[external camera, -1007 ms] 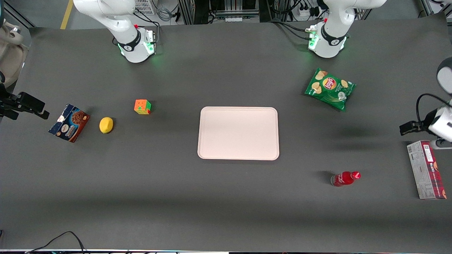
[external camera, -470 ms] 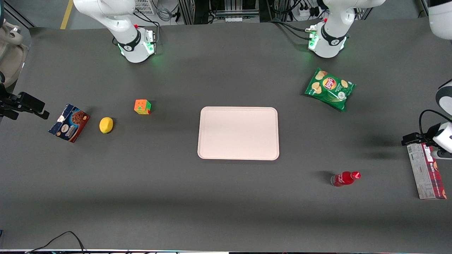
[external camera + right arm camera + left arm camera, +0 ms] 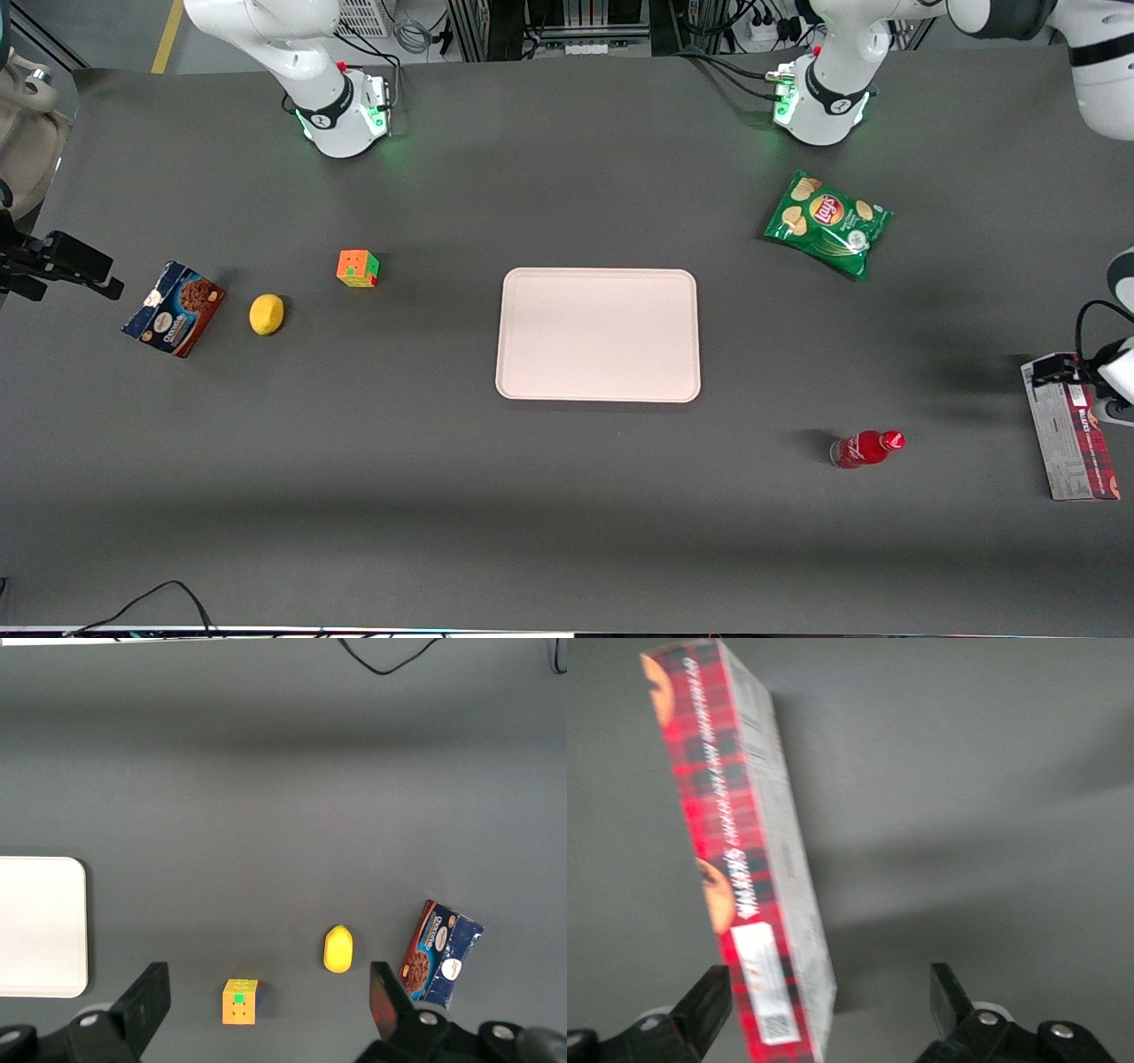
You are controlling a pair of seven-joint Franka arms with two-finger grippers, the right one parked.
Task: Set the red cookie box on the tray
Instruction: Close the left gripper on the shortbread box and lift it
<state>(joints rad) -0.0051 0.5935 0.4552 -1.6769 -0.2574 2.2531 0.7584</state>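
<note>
The red cookie box (image 3: 1072, 443) stands on its long narrow side on the table at the working arm's end, its grey-white printed face showing in the front view. In the left wrist view its red tartan face (image 3: 735, 842) and white lettering show. My left gripper (image 3: 1076, 377) is low over the box's end that is farther from the front camera. It is open (image 3: 828, 1001), and that end of the box sits between the fingers, close to one finger (image 3: 709, 1001) and apart from the other. The pale pink tray (image 3: 598, 335) lies empty at mid-table, far from the box.
A red bottle (image 3: 866, 447) lies between tray and box. A green chips bag (image 3: 828, 221) sits farther from the front camera. Toward the parked arm's end are a colour cube (image 3: 357, 268), a lemon (image 3: 267, 314) and a blue-and-brown cookie box (image 3: 174, 307).
My left gripper has come down and nearer to the front camera, from beside the box's end to astride it. The box and all other things have stayed put.
</note>
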